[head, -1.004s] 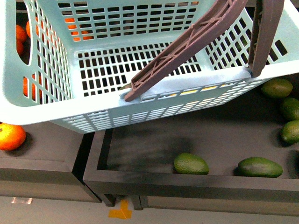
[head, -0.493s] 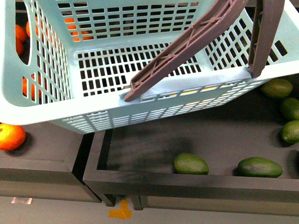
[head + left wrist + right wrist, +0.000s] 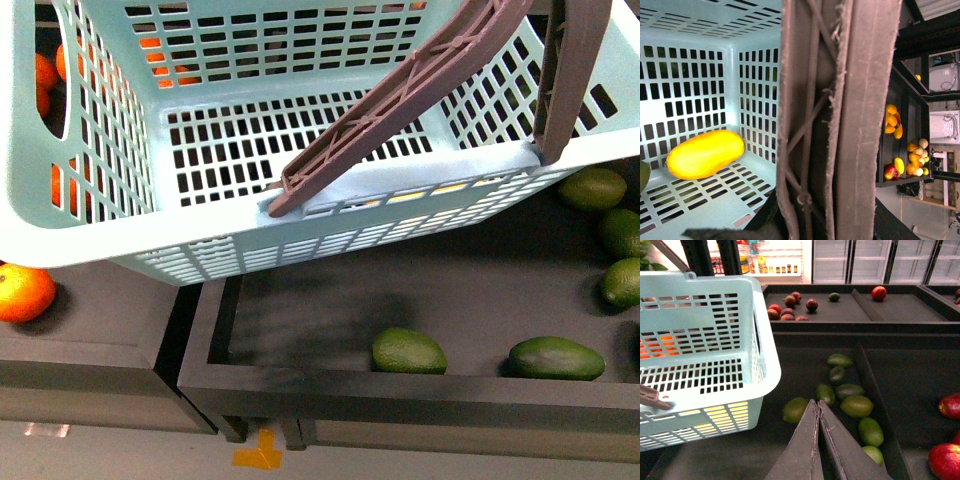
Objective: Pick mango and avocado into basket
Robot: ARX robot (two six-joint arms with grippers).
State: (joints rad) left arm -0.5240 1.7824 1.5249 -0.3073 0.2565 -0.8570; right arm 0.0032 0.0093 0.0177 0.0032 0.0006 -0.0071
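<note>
Teal plastic basket (image 3: 90,235): slotted walls and floor, two brown ribbed handles (image 3: 400,100); it fills the upper front view, hanging over the dark produce bins. Rigid, light, carried by its handles.

Mango (image 3: 705,154): yellow-orange, already lying on the basket floor in the left wrist view, at about 8 o'clock from the handle that fills that frame. A sliver of green skin shows at the frame edge beside it; whether that is an avocado I cannot tell.

Avocados: loose in the dark tray (image 3: 300,380) below the basket. Nearest one (image 3: 409,351) sits at 5 o'clock from the basket's front corner; a second (image 3: 556,358) lies further toward 3 o'clock. More are clustered in the right wrist view (image 3: 856,405). Judged firm, moderately heavy, with a dull skin giving fair grip; egg-shaped, so apt to roll or squirt out. Best taken across the widest middle, pressing gently to avoid bruising.

Right gripper (image 3: 816,440): jaws closed tip to tip, holding nothing, poised above the avocado tray.

Left gripper: jaws not visible; the handle blocks the view, so cannot tell.

Oranges (image 3: 22,292): in the neighbouring bin at 9 o'clock.
</note>
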